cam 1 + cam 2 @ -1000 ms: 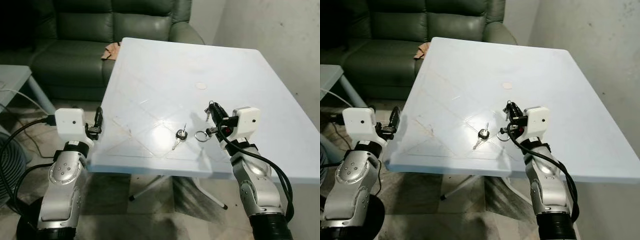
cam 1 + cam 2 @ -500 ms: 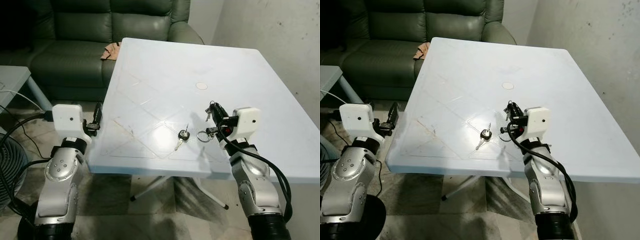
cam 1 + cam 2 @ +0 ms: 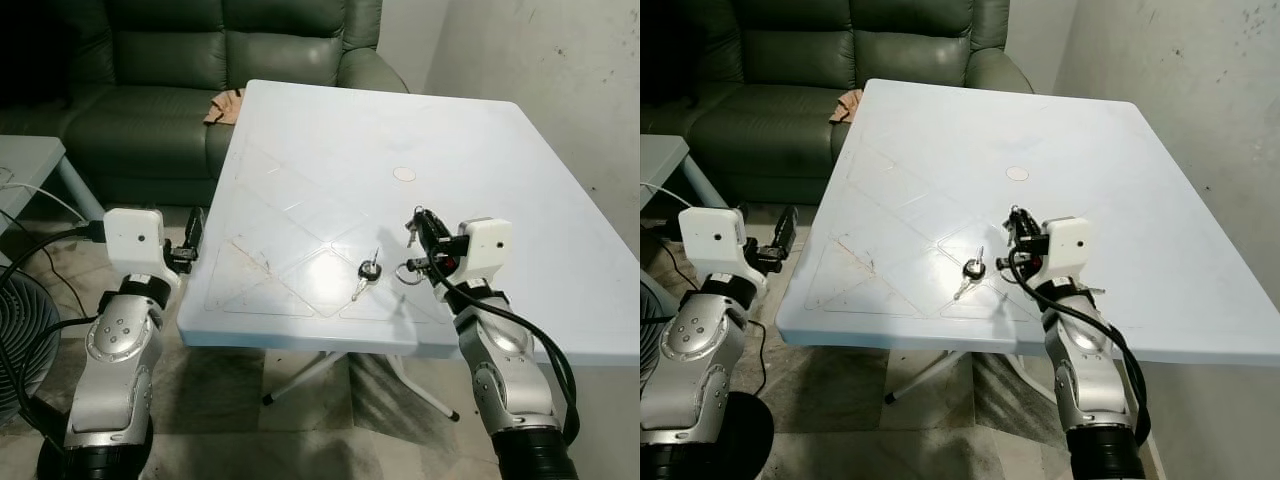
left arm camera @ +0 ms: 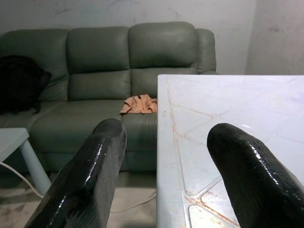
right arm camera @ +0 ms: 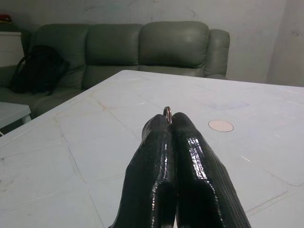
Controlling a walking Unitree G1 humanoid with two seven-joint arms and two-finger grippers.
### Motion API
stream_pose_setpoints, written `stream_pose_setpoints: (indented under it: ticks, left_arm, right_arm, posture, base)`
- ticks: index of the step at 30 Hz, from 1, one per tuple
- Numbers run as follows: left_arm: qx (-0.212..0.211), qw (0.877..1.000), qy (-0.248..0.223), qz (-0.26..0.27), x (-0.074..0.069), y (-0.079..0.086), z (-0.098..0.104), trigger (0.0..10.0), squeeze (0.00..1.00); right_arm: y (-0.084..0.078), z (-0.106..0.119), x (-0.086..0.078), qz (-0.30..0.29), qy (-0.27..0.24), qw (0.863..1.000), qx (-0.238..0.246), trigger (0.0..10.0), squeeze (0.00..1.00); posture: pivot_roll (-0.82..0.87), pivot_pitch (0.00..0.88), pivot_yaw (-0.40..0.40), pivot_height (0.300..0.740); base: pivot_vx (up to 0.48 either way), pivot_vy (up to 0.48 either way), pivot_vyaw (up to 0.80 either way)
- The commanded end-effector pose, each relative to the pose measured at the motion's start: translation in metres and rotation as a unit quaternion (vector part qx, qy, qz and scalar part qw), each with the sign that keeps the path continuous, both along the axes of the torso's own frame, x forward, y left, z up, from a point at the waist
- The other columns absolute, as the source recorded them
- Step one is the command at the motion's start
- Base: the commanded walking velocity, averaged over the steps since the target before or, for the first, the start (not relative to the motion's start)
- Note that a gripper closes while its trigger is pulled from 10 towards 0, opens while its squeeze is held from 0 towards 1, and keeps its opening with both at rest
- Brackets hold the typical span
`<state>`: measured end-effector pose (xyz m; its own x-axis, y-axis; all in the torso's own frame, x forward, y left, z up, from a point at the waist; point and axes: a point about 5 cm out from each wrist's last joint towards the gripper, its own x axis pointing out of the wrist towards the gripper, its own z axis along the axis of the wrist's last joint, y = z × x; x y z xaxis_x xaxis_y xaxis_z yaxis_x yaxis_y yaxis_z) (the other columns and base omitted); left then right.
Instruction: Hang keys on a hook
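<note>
Right wrist view: right gripper pinched on key ring, ring mostly hidden; other views: loose key on table, left gripper spread wide.

Right gripper, lower right of the head view, fingers pressed together; left gripper, lower left, fingers spread apart.

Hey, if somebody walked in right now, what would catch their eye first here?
Probably the big white table, with a black-headed key lying near its front edge. Just right of it, the right gripper is shut on a key ring above the tabletop. Behind stands a green sofa, and the left gripper is open beside the table's left edge.
</note>
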<state>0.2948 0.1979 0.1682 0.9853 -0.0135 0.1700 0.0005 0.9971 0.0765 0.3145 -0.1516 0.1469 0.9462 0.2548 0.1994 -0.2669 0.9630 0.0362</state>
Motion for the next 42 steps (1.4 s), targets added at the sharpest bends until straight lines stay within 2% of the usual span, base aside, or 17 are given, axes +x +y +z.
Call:
stream_pose_setpoints:
  ticks: [1, 15, 18, 27, 31, 35, 39, 42]
  left_arm:
    - [-0.002, 1.0, -0.007, -0.01, 0.0018, -0.0034, 0.0031, 10.0, 0.0]
    - [-0.003, 1.0, -0.003, -0.003, 0.0025, -0.0019, 0.0015, 10.0, 0.0]
    - [-0.029, 1.0, -0.006, -0.004, 0.0029, -0.0033, 0.0012, 10.0, 0.0]
    - [-0.022, 1.0, -0.007, 0.002, 0.0033, -0.0024, 0.001, 10.0, 0.0]
    - [-0.051, 0.999, -0.003, 0.002, 0.0032, -0.0008, -0.0006, 10.0, 0.0]
    - [-0.059, 0.998, -0.003, 0.005, 0.0028, 0.0008, -0.0004, 10.0, 0.0]
    - [-0.067, 0.997, 0.002, 0.021, 0.002, 0.0019, -0.0021, 10.0, 0.0]
    - [-0.069, 0.997, 0.005, 0.027, 0.0025, 0.0024, -0.0034, 10.0, 0.0]
  right_arm:
    - [-0.0014, 0.0023, 0.0019, -0.001, -0.005, 1.0, -0.005, 10.0, 0.0]
    - [-0.0021, 0.0025, 0.0017, 0.002, -0.004, 1.0, -0.01, 10.0, 0.0]
    - [-0.0022, 0.0028, 0.0017, 0.003, -0.004, 1.0, -0.01, 10.0, 0.0]
    - [-0.0035, 0.003, 0.002, 0.003, -0.004, 1.0, -0.011, 10.0, 0.0]
    - [-0.0037, 0.0034, 0.0023, 0.003, -0.004, 1.0, -0.012, 10.0, 0.0]
    - [-0.0035, 0.0046, 0.0021, 0.002, -0.01, 1.0, -0.01, 10.0, 0.0]
    - [-0.0018, 0.0037, 0.0022, 0.003, 0.0, 1.0, -0.007, 10.0, 0.0]
    - [-0.0005, 0.0015, 0.0014, 0.006, 0.002, 1.0, -0.024, 10.0, 0.0]
  posture:
    - [-0.07, 0.0, -0.016, 0.74]
    - [-0.08, 0.0, -0.021, 0.74]
    - [-0.08, 0.0, -0.022, 0.74]
    - [-0.08, 0.0, -0.026, 0.74]
    - [-0.08, 0.0, -0.027, 0.74]
    - [-0.07, 0.0, -0.032, 0.74]
    - [-0.07, 0.003, -0.035, 0.74]
    - [-0.08, 0.005, -0.036, 0.74]
  base:
    - [0.0, -0.319, -0.73]
    - [0.0, -0.48, -0.72]
    - [0.0, 0.0, -0.72]
    - [0.0, 0.0, -0.72]
    - [0.0, 0.0, -0.73]
    - [0.0, 0.114, -0.68]
    - [0.0, 0.113, 0.0]
    - [0.0, 0.0, 0.0]
